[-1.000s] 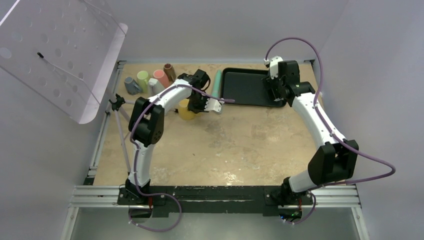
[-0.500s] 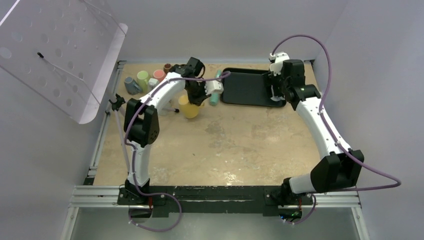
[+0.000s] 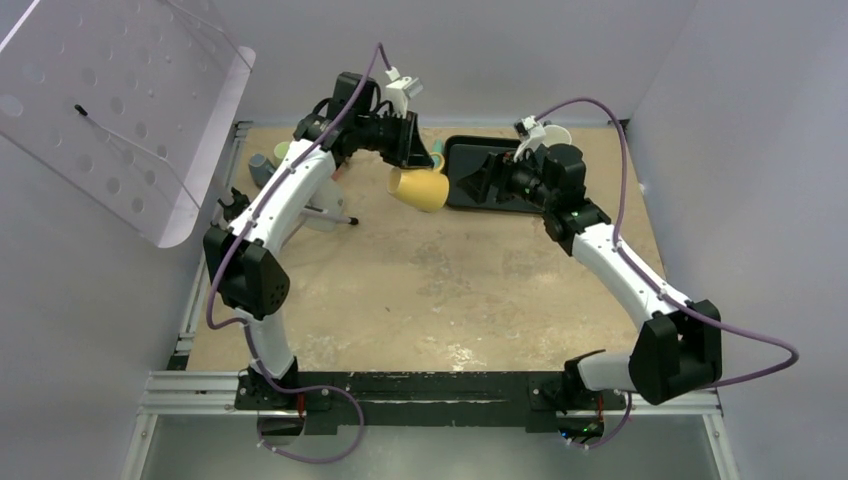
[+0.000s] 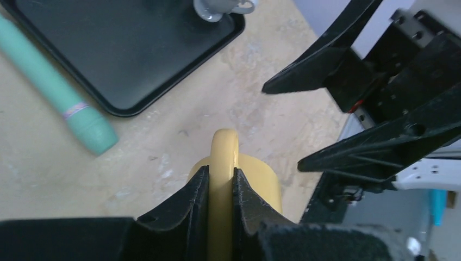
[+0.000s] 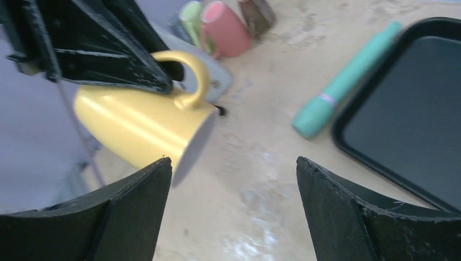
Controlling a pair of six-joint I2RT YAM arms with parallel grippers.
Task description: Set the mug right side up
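Writing: the teal pen [image 5: 342,81] has a pale band near its cap. Any words on the band are too small to read.
Mug: the yellow mug [image 3: 420,188] is up in the air over the table [image 3: 450,290]. It lies on its side with the handle on top. Its open mouth points toward the right gripper.
Left gripper: the left gripper [image 4: 220,174] pinches the mug's handle from both sides. The mug's body hangs just under these jaws.
Right gripper: the right gripper [image 5: 231,163] has its jaws spread wide and nothing in them. The mug's mouth is just ahead of them, nearer one jaw, and does not touch.
Open room: bare sandy table lies under the left jaws and runs on to the near edge.
Tray: the black tray [image 5: 413,125] lies flat under the right jaws and off to one side. It has a low raised rim all round.
In the way: the teal pen lies flat on the table just beside the tray's rim, below the gap between the two grippers.
Cups: a pink cup [image 5: 225,30], a green cup [image 5: 190,16] and a brown cup [image 5: 258,13] sit close together behind the left jaws, apart from the mug.
Grey cup: a grey cup [image 4: 217,6] sits at the tray's far corner.
Clear board: a see-through board [image 3: 120,110] with holes hangs well apart from both grippers, on the left arm's side.
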